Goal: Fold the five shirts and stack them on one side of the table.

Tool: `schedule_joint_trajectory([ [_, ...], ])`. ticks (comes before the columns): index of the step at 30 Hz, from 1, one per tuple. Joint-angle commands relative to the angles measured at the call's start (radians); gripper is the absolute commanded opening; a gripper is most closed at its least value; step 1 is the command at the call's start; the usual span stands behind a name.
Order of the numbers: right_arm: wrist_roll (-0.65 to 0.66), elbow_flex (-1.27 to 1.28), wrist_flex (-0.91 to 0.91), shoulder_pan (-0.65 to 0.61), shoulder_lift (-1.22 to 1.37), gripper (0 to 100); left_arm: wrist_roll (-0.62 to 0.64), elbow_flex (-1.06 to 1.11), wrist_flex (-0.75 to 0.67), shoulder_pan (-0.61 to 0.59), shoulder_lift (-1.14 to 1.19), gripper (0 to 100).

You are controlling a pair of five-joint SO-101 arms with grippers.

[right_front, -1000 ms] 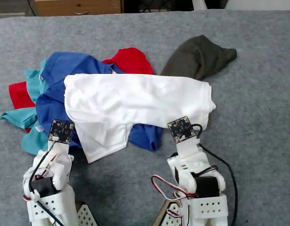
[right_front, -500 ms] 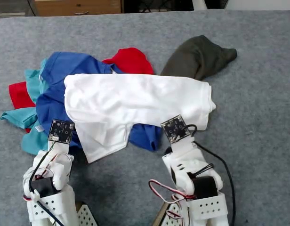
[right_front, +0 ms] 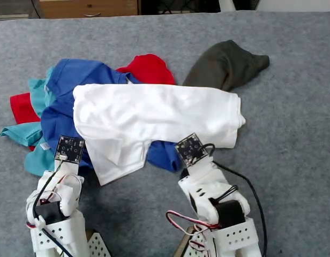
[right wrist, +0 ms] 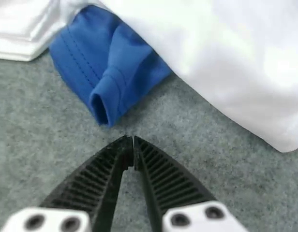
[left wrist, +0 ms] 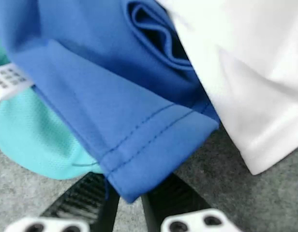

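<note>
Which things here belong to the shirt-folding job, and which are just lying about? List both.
Belong to the job: white shirt, blue shirt, red shirt, teal shirt, dark olive shirt.

Just there: wooden drawer unit beyond the table's far edge, grey table covering.

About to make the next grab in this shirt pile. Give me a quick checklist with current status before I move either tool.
1. Right tool empty: ok, nothing in it, tips at the table just short of the blue shirt cuff.
2. Right tool open for a grab: not ok, it is shut.
3. Left tool grip: cannot tell, the blue hem drapes over it.
4. White shirt free of the others: not ok, it lies across the blue shirt.
5. Five shirts in sight: ok, also the red shirt, the teal shirt and the dark shirt, which lies against the white shirt's far edge.
</note>
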Motion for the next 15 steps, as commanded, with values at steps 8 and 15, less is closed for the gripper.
schedule_joint_trajectory([
  [8, 0.091, -0.004, -0.014, -0.017, -0.068, 1.5, -0.006, 0.015, -0.011, -0.002, -0.006, 3],
  [15, 0.161, -0.013, 0.034, -0.005, -0.068, 1.5, -0.006, 0.015, -0.011, -0.002, -0.006, 3],
])
